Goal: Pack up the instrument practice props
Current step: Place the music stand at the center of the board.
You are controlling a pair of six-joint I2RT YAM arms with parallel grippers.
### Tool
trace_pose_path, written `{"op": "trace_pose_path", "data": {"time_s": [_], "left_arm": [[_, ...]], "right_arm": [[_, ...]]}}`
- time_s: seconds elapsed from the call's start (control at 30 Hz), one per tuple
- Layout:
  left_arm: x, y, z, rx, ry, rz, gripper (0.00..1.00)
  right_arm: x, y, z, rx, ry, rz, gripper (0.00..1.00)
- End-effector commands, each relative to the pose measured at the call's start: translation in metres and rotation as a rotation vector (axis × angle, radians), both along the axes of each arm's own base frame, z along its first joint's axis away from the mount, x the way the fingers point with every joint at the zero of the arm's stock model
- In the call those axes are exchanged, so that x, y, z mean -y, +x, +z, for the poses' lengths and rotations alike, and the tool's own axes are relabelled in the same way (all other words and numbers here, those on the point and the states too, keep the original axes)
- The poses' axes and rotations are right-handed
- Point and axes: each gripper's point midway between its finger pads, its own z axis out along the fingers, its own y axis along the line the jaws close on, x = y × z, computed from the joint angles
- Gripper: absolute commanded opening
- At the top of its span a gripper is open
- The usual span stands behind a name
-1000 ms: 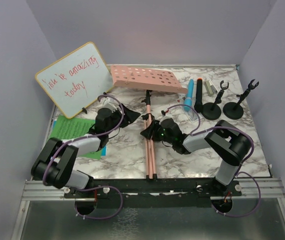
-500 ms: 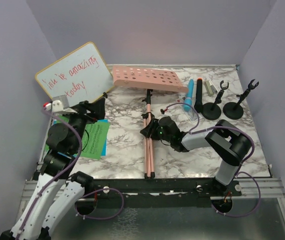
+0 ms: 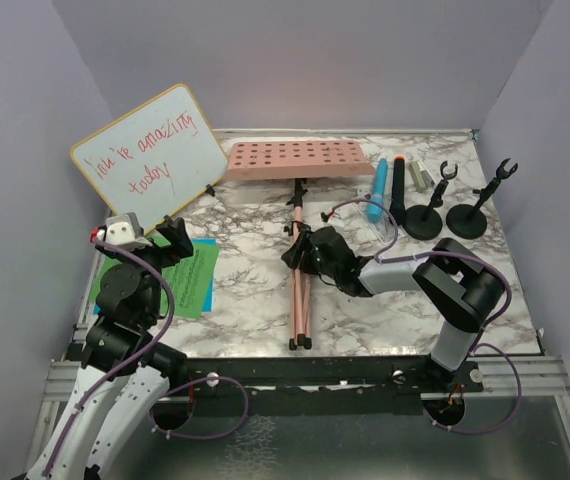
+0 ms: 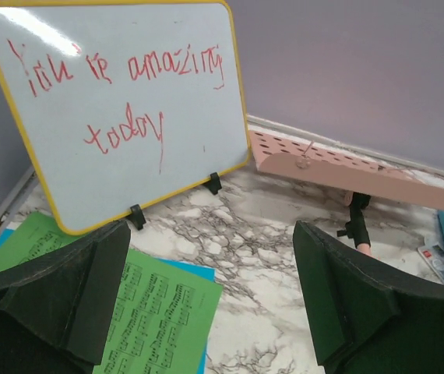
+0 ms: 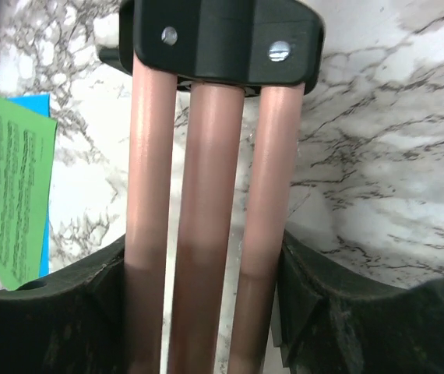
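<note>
The pink music holder lies flat, its perforated tray (image 3: 298, 160) at the back and its folded legs (image 3: 299, 300) pointing toward me. My right gripper (image 3: 300, 250) is shut on the three pink legs (image 5: 206, 195) just below their black hub (image 5: 222, 39). My left gripper (image 3: 165, 235) hangs open and empty above the green music sheet (image 3: 190, 280), which lies over a blue sheet (image 4: 199, 273). The blue microphone (image 3: 378, 190) and the black microphone (image 3: 398, 188) lie side by side right of the tray. Two black mic holders (image 3: 425, 215) (image 3: 468, 215) stand at the back right.
A yellow-framed whiteboard (image 3: 150, 160) with red writing leans at the back left, right behind the sheets. A small silver block (image 3: 420, 173) lies just right of the microphones. Grey walls close in the marble table (image 3: 385, 320) on three sides.
My left arm has risen off the sheets, swung left and opened. My right gripper has stayed at about the same place on the legs, and the tray has swung square to the back wall.
</note>
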Motion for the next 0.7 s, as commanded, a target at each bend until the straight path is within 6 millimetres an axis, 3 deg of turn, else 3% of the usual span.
{"op": "trace_pose_path", "data": {"time_s": [0.0,0.23,0.37,0.53,0.67], "left_arm": [[-0.018,-0.01,0.006,0.034,0.029,0.071,0.92],[-0.02,-0.015,0.009,0.06,0.018,0.068,0.92],[-0.022,-0.019,0.012,0.076,0.011,0.069,0.96],[-0.021,-0.024,0.02,0.091,-0.002,0.051,0.99],[-0.016,-0.03,0.027,0.109,-0.002,0.009,0.99]], "right_arm": [[0.071,-0.028,-0.071,-0.182,-0.336,-0.084,0.63],[0.076,-0.032,-0.069,-0.219,-0.355,-0.105,0.73],[0.073,-0.028,-0.049,-0.178,-0.322,-0.102,0.78],[0.072,-0.015,0.007,-0.035,-0.319,-0.061,0.88],[0.098,-0.008,0.065,0.109,-0.386,-0.094,0.95]]}}
